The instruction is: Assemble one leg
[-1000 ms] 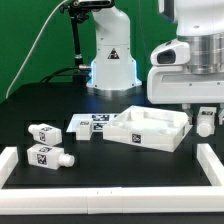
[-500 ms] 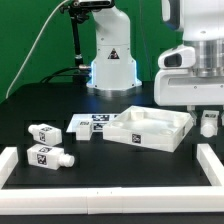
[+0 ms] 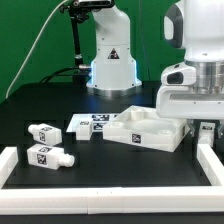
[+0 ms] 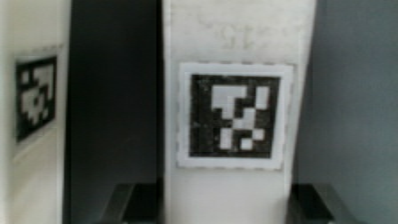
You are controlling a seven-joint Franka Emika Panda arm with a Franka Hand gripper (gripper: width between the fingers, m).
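Note:
My gripper [image 3: 204,126] hangs low at the exterior view's right, just beside the right wall of the white square tray-like panel [image 3: 150,128]. In the wrist view the gripper [image 4: 219,203] is closed, with one dark finger [image 4: 143,203] against each side of a white leg [image 4: 231,90] that carries a black-and-white tag. The fingers touch the leg on both sides. In the exterior view my hand hides only part of this leg. Two more legs [image 3: 43,132] [image 3: 46,156] lie at the left.
More white tagged pieces [image 3: 88,124] lie left of the panel. A white rail [image 3: 110,196] runs along the table's front, with raised ends at the left [image 3: 8,160] and right [image 3: 211,160]. The robot base [image 3: 110,60] stands behind.
My gripper has moved down and to the exterior view's right, carrying the leg beside the panel. The other parts have not moved.

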